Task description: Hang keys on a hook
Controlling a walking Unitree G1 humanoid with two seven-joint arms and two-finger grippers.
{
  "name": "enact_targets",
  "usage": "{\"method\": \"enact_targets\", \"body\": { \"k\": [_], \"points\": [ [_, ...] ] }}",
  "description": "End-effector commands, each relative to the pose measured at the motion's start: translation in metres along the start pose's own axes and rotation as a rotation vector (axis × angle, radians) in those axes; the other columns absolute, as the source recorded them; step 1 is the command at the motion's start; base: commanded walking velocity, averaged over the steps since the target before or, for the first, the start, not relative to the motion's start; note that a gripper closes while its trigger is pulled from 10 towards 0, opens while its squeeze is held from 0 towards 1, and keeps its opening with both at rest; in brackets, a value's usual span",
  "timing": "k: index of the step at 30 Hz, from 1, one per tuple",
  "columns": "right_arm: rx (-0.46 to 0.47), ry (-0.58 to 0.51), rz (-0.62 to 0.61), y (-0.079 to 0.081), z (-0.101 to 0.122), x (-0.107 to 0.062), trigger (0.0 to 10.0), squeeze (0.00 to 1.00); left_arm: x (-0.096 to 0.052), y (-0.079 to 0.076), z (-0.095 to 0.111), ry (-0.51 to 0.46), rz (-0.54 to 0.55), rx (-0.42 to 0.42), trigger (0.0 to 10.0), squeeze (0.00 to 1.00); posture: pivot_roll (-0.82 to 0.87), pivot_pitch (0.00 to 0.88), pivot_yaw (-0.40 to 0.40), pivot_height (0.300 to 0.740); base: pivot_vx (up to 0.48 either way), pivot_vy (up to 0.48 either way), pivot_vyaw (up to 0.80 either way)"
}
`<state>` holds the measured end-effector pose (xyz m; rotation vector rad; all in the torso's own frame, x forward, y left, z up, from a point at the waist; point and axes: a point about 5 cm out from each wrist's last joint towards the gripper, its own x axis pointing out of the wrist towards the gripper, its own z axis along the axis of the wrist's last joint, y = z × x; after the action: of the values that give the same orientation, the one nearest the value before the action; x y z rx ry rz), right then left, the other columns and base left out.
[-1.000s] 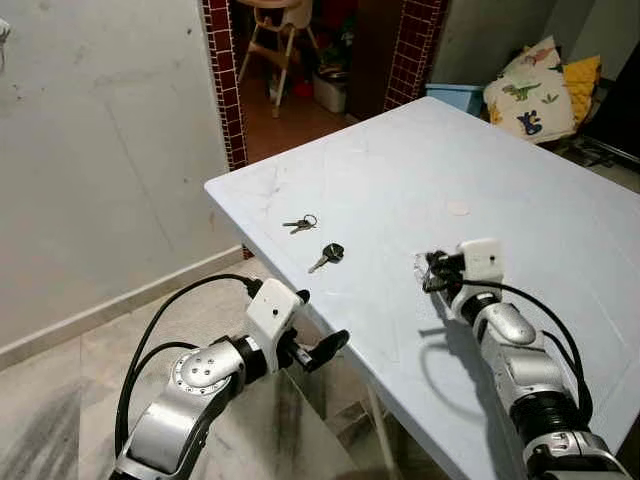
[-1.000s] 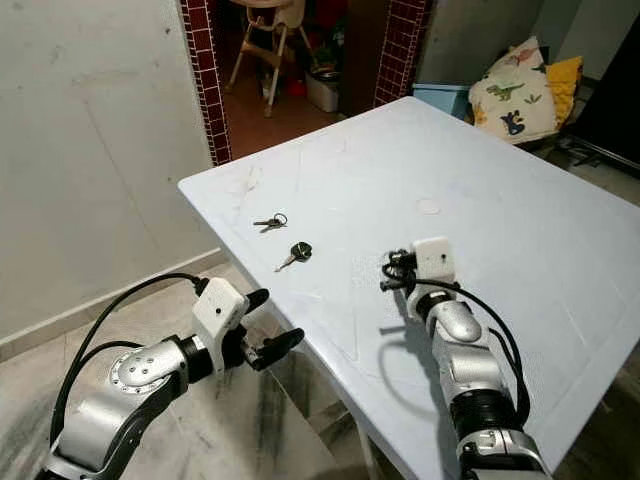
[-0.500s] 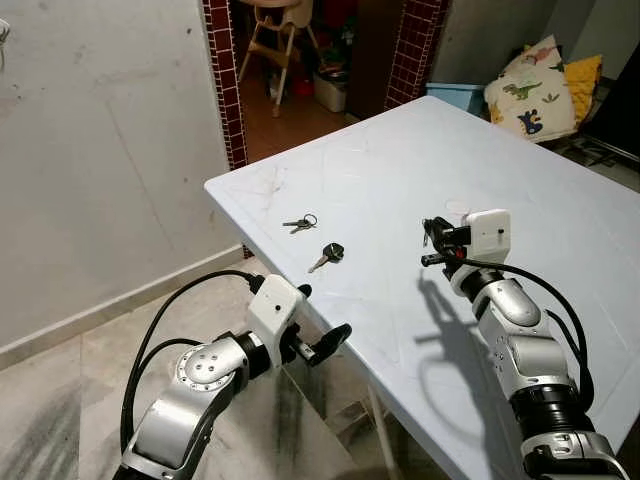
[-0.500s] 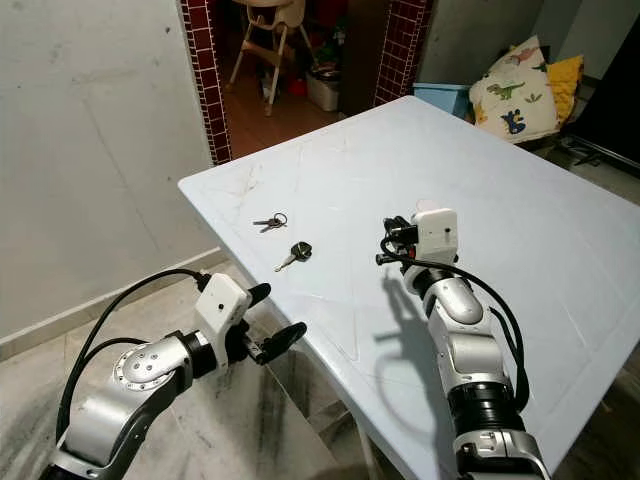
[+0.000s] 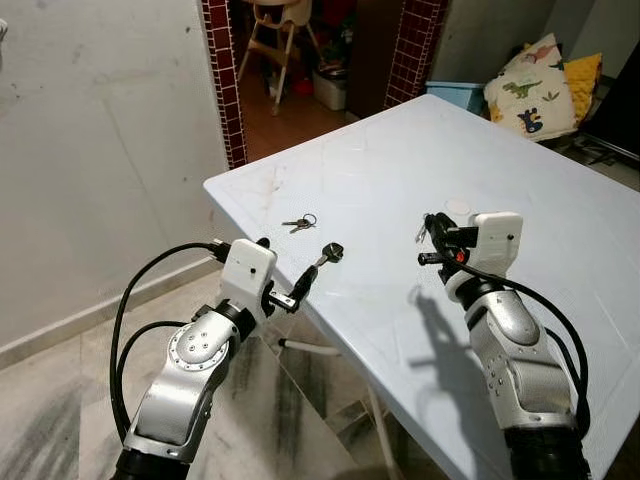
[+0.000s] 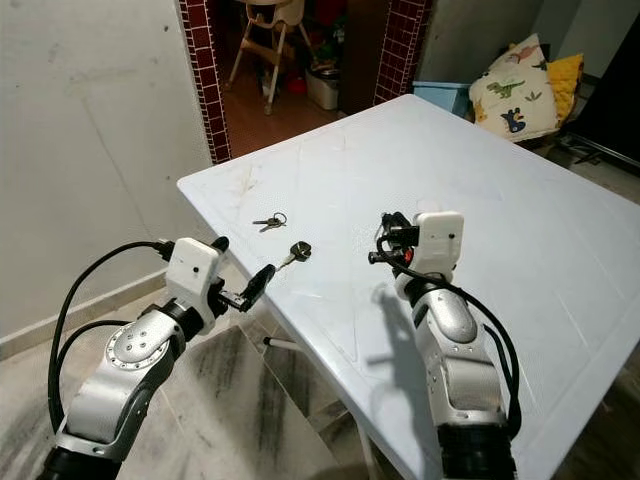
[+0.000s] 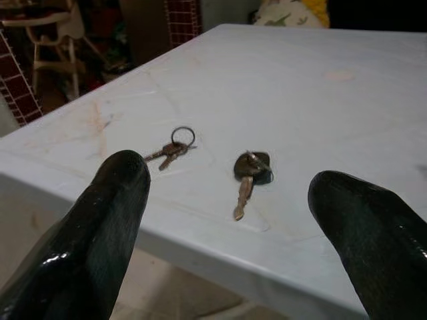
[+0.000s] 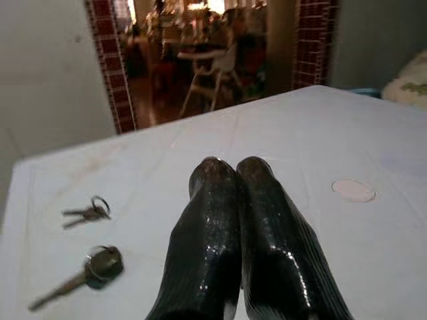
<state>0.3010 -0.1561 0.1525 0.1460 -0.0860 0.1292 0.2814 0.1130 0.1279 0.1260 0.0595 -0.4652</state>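
Observation:
Two sets of keys lie near the corner of the white table [image 5: 540, 170]: a small bunch on a ring [image 5: 299, 223] and, nearer me, a single black-headed key [image 5: 327, 254]. My left gripper [image 5: 290, 266] hovers at the table's near edge, open wide. In the left wrist view its fingers [image 7: 113, 213] frame the black-headed key [image 7: 248, 175], with the ringed bunch [image 7: 172, 147] just beyond. My right gripper [image 5: 430, 242] is raised above the middle of the table, pointing toward the keys. Its fingers [image 8: 230, 200] are shut on a small set of silvery keys.
A round pale mark [image 5: 457, 208] lies on the table behind the right gripper. A grey wall [image 5: 100, 150] stands to the left. Brick pillars [image 5: 222, 70] frame a doorway with a high chair [image 5: 275, 25]. Cushions [image 5: 535, 85] and a blue box [image 5: 455, 95] are at the far right.
My left arm has risen a little and moved to the corner beside the black-headed key. My right gripper has risen higher above the tabletop and stays shut.

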Motion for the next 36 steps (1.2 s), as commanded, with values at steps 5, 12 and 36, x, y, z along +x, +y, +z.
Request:
{"method": "enact_targets", "body": {
  "k": [5, 12, 36],
  "points": [
    [0.068, 0.002, -0.044, 0.018, -0.002, -0.017, 10.0, 0.0, -0.001, 0.0, 0.002, -0.018, 0.05, 0.002, 10.0, 0.0, 0.09, 0.0, -0.028, 0.74, 0.0, 0.0, 0.1],
    [0.102, 0.038, -0.044, 0.03, -0.005, -0.019, 10.0, 0.0, 0.006, 0.001, 0.005, -0.028, 0.055, 0.003, 10.0, 0.0, 0.09, 0.0, -0.029, 0.74, 0.0, 0.0, 0.8],
    [0.098, 0.053, -0.091, 0.016, 0.005, -0.009, 10.0, 0.0, 0.015, 0.002, 0.004, -0.014, 0.098, -0.041, 10.0, 0.0, 0.09, 0.0, -0.033, 0.74, 0.0, 0.0, 0.8]
  ]
}}
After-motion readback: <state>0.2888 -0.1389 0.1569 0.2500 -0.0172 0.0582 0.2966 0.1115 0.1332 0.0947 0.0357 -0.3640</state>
